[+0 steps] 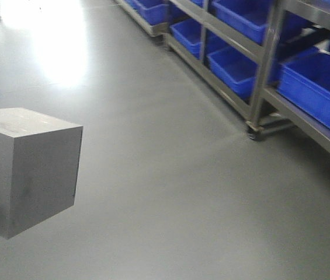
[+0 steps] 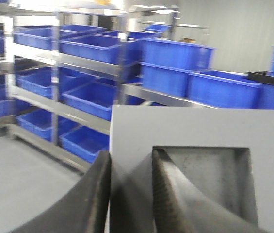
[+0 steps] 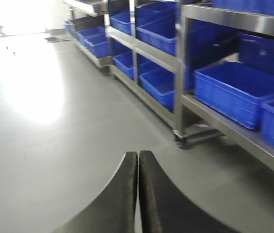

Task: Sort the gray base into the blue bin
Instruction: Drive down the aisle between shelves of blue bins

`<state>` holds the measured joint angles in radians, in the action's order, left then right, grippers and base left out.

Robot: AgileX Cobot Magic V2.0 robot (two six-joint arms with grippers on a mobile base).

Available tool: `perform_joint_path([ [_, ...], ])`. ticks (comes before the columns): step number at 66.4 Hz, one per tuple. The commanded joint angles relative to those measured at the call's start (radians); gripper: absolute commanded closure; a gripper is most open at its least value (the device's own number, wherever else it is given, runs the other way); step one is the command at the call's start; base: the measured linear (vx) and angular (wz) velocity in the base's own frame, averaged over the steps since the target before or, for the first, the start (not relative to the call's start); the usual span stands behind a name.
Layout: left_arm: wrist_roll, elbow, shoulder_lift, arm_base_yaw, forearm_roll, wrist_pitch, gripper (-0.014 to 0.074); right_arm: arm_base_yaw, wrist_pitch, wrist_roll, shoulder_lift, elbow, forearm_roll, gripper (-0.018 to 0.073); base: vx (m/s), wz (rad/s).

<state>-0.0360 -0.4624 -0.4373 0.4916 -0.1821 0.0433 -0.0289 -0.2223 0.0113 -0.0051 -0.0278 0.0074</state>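
The left claw (image 2: 131,158) gripped one wall of the gray base (image 1: 33,166), clear of the floor (image 1: 170,198); the right claw (image 3: 137,156) was closed, empty, near shelves (image 1: 263,70) of blue bins (image 1: 319,87).

My left gripper (image 2: 131,162) is squeezed onto the gray base (image 2: 200,126). One dark finger (image 2: 95,194) sits on the outside of the block's wall. The other finger (image 2: 173,194) sits inside the square dip. The wall is pinched between the two. My right gripper (image 3: 137,156) holds nothing. Its two black fingers (image 3: 117,194) are pressed flat together, with only a thin line between them.
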Motion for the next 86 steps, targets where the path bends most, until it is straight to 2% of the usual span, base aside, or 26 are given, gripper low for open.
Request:
perform_joint_path([
  [1,-0.006,-0.034,-0.004,0.003,-0.012,-0.112,0.0603,-0.002,0.072,-0.011,0.018,-0.002,-0.007,0.0564,0.31,0.62],
  [38,-0.006,-0.034,-0.004,0.003,-0.012,-0.112,0.0603,-0.002,0.072,-0.011,0.018,-0.002,-0.007,0.0564,0.33,0.47],
  [86,-0.006,-0.034,-0.004,0.003,-0.012,-0.112,0.0603,-0.002,0.072,-0.011,0.018,-0.002,-0.007,0.0564,0.40,0.00],
])
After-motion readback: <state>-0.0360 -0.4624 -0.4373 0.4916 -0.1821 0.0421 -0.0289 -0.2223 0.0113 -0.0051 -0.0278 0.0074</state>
